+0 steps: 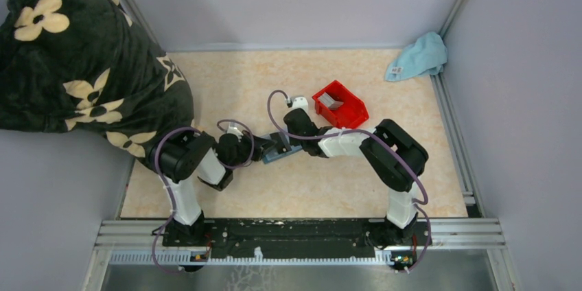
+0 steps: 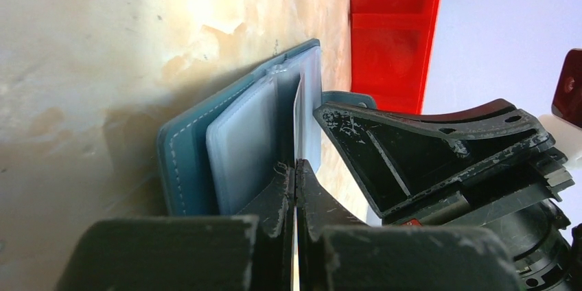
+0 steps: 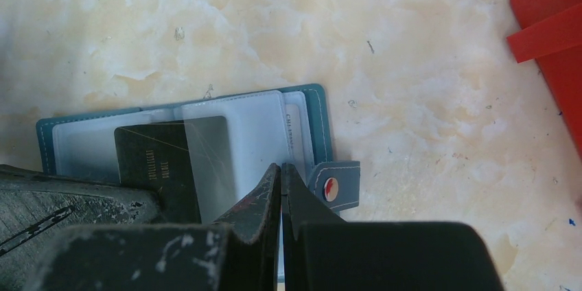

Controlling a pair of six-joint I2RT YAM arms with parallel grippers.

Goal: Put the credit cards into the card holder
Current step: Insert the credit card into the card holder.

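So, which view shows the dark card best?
The right wrist view: the credit card shows its dark face, partly under a clear sleeve of the open card holder. The left wrist view gives only its thin edge, pinched in the left gripper. In the top view the arms partly hide it.

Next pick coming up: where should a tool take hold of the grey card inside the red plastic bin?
Grip the grey card by its raised edge, descending from straight above: the walls of the red plastic bin appear to block a sideways approach, and the card seems tilted, leaving that edge free.
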